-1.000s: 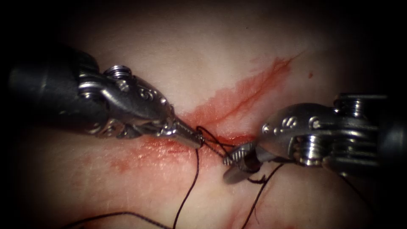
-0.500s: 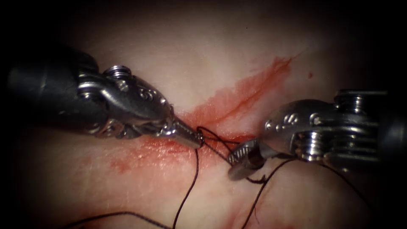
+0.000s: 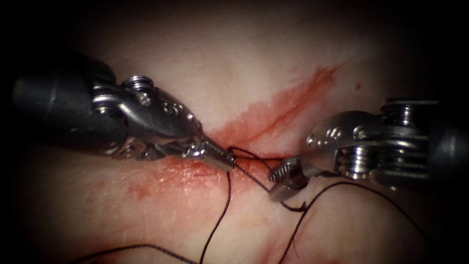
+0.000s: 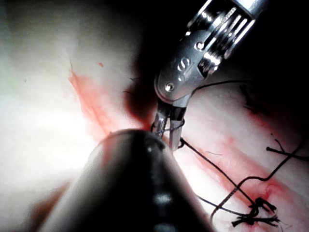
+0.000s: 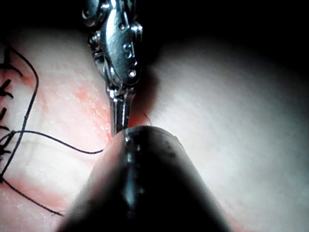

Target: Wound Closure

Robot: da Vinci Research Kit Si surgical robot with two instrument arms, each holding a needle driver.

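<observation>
Since a second ago the right arm's steel needle driver (image 3: 285, 178) has drawn back a little toward the right and risen slightly, and the loop of thin black thread (image 3: 228, 195) between the two tools has stretched out; the left arm's tool has barely shifted.

Farthest left in the endoscope view, the left arm's steel needle driver (image 3: 225, 159) lies over the left side of the red, fluid-stained cut (image 3: 273, 115) in the pale pork tissue (image 3: 205, 63). Its jaws are closed to a narrow tip, pinching the thread, which hangs from that tip toward the bottom edge and also runs right as a small loop. At the right end of that loop the right tool's jaws stand slightly parted, serrated faces showing; thread passes at them, but whether they grip it I cannot tell. Another strand curves beneath this tool.

The left wrist view adds the right tool (image 4: 169, 126) from the other side, with thread at its tip, plus knotted dark thread ends (image 4: 256, 215) farther along the cut. The right wrist view shows the left tool (image 5: 118, 123), closed and pointing down at the tissue. I cannot make out the needle.
</observation>
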